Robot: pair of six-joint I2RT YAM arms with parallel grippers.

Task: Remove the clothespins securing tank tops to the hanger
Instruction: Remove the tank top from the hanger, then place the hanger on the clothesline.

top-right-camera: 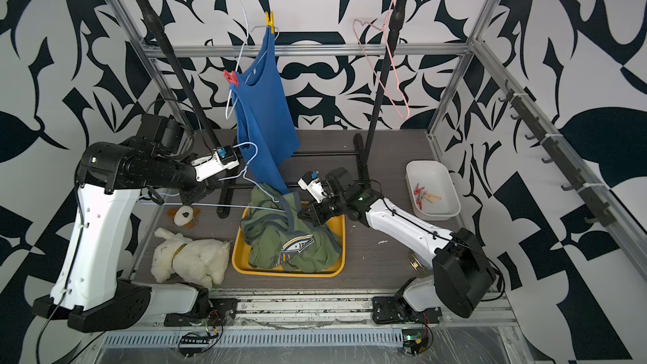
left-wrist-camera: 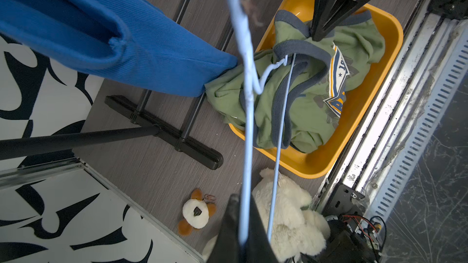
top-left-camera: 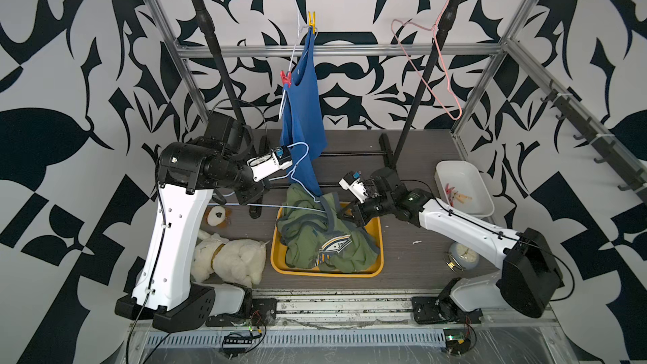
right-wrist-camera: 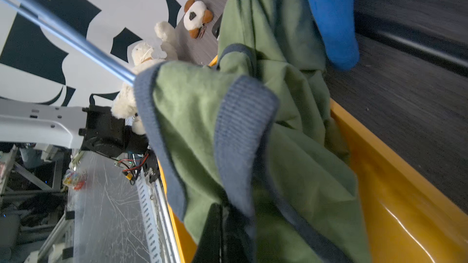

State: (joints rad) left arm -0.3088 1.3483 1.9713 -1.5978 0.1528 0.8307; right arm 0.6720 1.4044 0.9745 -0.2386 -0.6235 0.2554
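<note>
Top views, both: olive tops (top-left-camera: 325,239) heaped in the yellow tray (top-left-camera: 325,274), with a blue hanger (left-wrist-camera: 249,122) slanting low over the tray's far edge. Left gripper (left-wrist-camera: 241,213) on that hanger, jaws pressed together on its wire (left wrist view). One grey-blue strap (left-wrist-camera: 298,46) looped over the hanger's shoulder; owner top not discernible. Right gripper (top-left-camera: 342,215) at the tray's far right corner, jaws closed and, by both wrist views, pinching that strap. No pin visible on this hanger.

Well above and beyond the tray: blue top (top-left-camera: 304,117) on a white hanger (top-left-camera: 282,106), fastened by a yellow pin (top-left-camera: 311,22) at the upper strap and a red pin (top-left-camera: 286,78) at the lower. Hem of the blue top touching the olive heap. Bare pink hanger (top-left-camera: 424,77) up to the right of the tray. Right of the tray, on the counter: white bin (top-left-camera: 442,178) holding several loose pins (top-left-camera: 458,198).

Step in hand, as judged: freeing an olive strap from the blue hanger, pegs there apparently off. Next move, as judged: strap drawn clear of the wire end and down toward the tray, hanger held steady, then release. After that, a high reach for the red and yellow pins, each squeezed at its tail and carried to the bin.
</note>
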